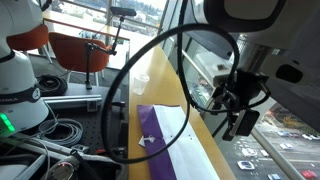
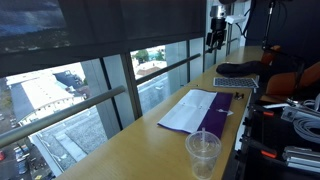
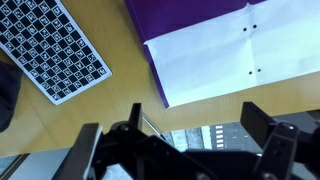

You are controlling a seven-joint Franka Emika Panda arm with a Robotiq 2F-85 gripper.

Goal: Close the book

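One book (image 2: pixel 198 108) lies open on the wooden counter (image 2: pixel 120 155) by the window. White pages face up, w/ purple cover showing along one side. We see it in both exterior views and at the top of the wrist view. Gripper (image 3: pixel 175 150) hangs in the air well apart from the book, not touching anything. Its fingers (image 3: pixel 265 140) are spread wide w/ nothing btwn them. Wrist view also gives us a checkerboard card (image 3: pixel 55 50) flat on the counter beside the book, a gap separating them. In an exterior view a clear plastic cup (image 2: pixel 203 152) stands upright near the book's nearer end.
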